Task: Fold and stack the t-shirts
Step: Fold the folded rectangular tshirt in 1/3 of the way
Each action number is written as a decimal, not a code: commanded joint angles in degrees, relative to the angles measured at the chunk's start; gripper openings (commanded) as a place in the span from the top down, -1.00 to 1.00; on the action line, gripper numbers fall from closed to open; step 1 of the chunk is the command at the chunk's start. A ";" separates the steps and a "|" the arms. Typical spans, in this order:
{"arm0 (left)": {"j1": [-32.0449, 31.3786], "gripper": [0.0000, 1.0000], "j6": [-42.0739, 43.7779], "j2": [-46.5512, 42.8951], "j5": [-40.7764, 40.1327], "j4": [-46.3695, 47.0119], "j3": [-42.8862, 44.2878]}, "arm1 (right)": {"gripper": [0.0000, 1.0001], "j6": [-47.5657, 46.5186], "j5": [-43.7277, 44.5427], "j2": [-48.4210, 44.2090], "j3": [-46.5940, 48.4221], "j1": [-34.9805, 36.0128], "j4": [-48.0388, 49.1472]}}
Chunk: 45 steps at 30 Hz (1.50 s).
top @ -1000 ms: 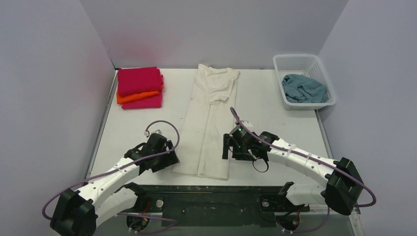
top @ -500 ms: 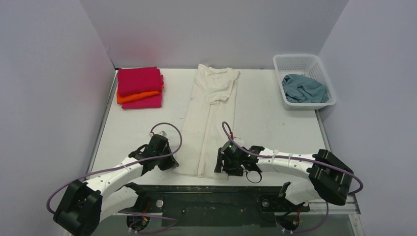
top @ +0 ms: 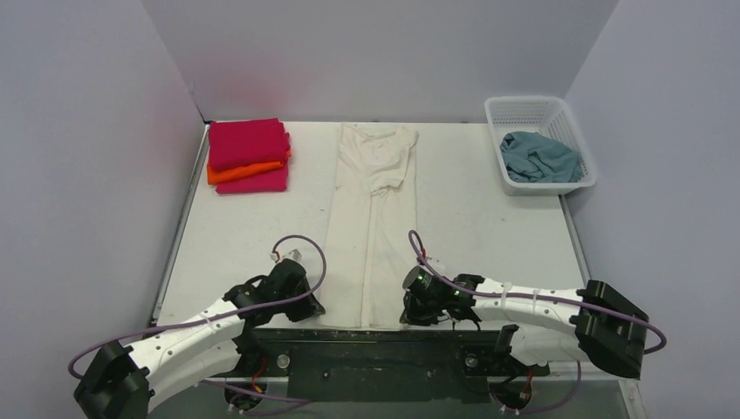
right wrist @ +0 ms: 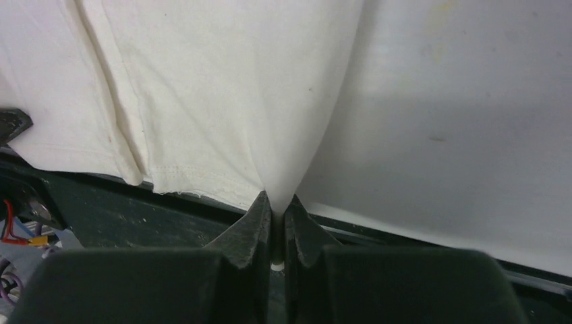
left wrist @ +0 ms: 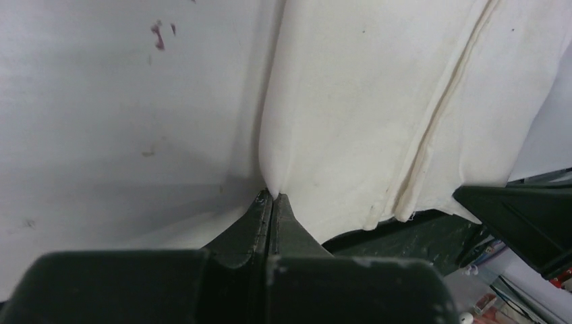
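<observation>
Cotton, cream, thin and limp: a t-shirt [top: 371,218] folded lengthwise into a long strip, laid down the middle of the counter [top: 244,236], collar end far, hem at the near edge. Was held at both near corners: by the left pincer [left wrist: 272,197], pressed together on the left folded edge just above the hem with a small peak of cloth drawn up between the tips, and by the right pincer [right wrist: 273,202], likewise pinching the right edge by the hem.

Looked light, with no stiffness to keep its own shape. Judged likely to sag between the two grips and to drag on the counter if raised unevenly. Seemed apt to slide apart layer from layer, so best taken through every thickness at the corners, as here, and carried level, both sides together, toward the collar. Neither slippery nor fragile; needed little squeeze.

Elsewhere: pink and orange shirts [top: 249,153] folded and stacked at the far left; a grey-blue shirt [top: 539,157] crumpled in the white basket [top: 580,179] at the far right, well apart from both pincers.
</observation>
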 commanded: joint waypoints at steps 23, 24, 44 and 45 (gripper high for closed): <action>9.35 1.00 1.51 9.15 5.59 19.93 14.65 | 1.00 -17.69 6.68 -0.74 19.19 -14.53 -8.57; 10.78 1.00 2.17 11.73 6.10 19.81 16.72 | 1.00 -18.22 6.65 0.12 20.28 -15.84 -8.58; 20.74 1.00 11.69 42.68 9.81 21.80 41.43 | 1.00 -25.88 0.34 22.61 40.59 -30.49 -5.34; 20.93 1.00 11.88 44.07 9.55 21.51 42.61 | 1.00 -25.83 0.05 23.18 41.00 -31.15 -5.16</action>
